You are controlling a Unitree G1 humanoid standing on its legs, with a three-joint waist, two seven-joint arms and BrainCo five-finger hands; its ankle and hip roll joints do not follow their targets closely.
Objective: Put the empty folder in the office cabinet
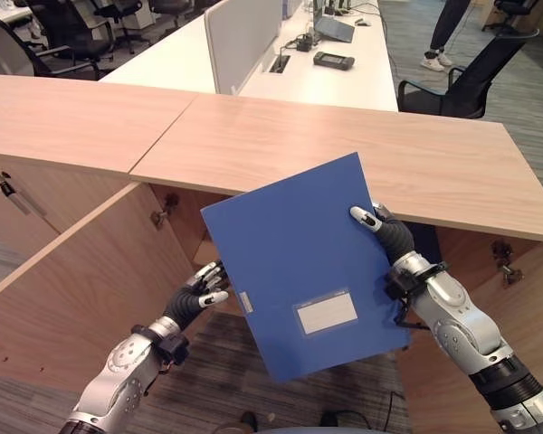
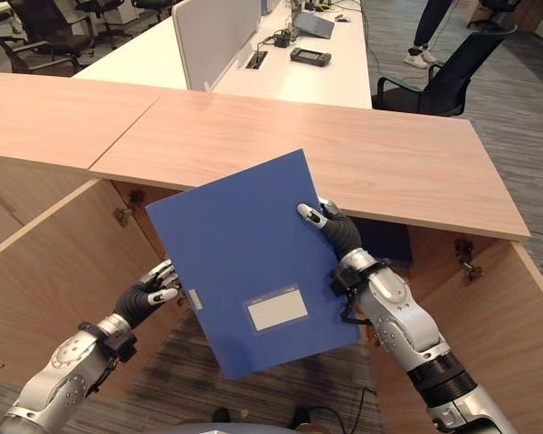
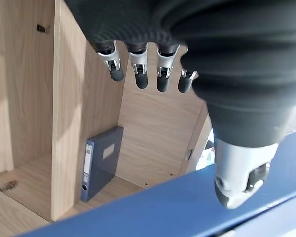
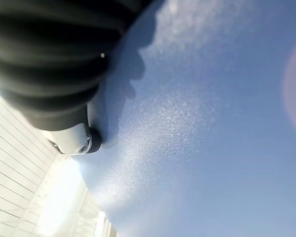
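Observation:
A blue folder (image 1: 299, 271) with a white label hangs tilted in the air before the open office cabinet (image 1: 176, 217), between my two hands. My right hand (image 1: 391, 237) grips its right edge: the thumb (image 4: 75, 140) lies on the front face, the fingers are hidden behind. At the folder's left edge is my left hand (image 1: 199, 294), its fingers (image 3: 139, 69) straight and pointing into the cabinet and its thumb (image 3: 239, 185) beside the folder (image 3: 177, 207). The folder's blue face (image 4: 212, 123) is close up in the right wrist view.
A grey-blue binder (image 3: 101, 163) stands inside the cabinet against a partition. Both cabinet doors stand open, left (image 1: 72, 280) and right (image 1: 525, 316). A wooden counter top (image 1: 344, 145) runs above. Beyond are a white desk (image 1: 326, 81), office chairs (image 1: 471, 77) and a person's legs (image 1: 443, 36).

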